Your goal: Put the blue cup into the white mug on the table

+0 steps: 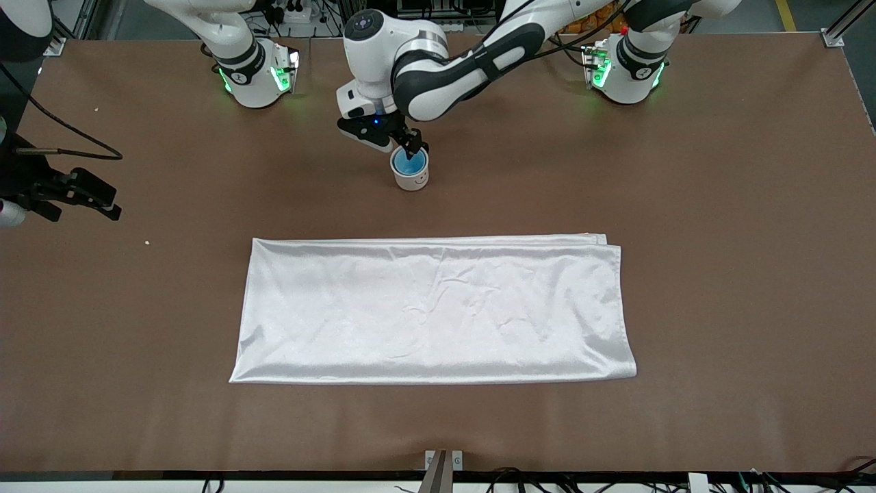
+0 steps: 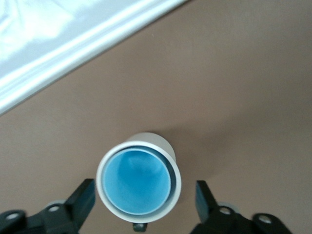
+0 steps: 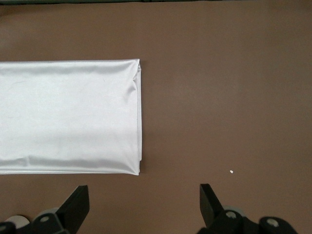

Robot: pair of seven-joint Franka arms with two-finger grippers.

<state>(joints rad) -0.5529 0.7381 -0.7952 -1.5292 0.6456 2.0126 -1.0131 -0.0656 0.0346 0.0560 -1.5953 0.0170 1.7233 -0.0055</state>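
Left wrist view shows the blue cup nested inside the white mug; the left claw straddles it open and should rise straight up. The right claw waits open over the worktop.

Left hand spread low mid-table; right hand open, waiting.

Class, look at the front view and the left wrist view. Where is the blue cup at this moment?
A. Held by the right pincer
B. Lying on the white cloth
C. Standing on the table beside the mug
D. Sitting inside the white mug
D: the left wrist view shows the blue cup nested within the rim of the white mug, with the left pincer open and its fingers apart from the mug on either side.
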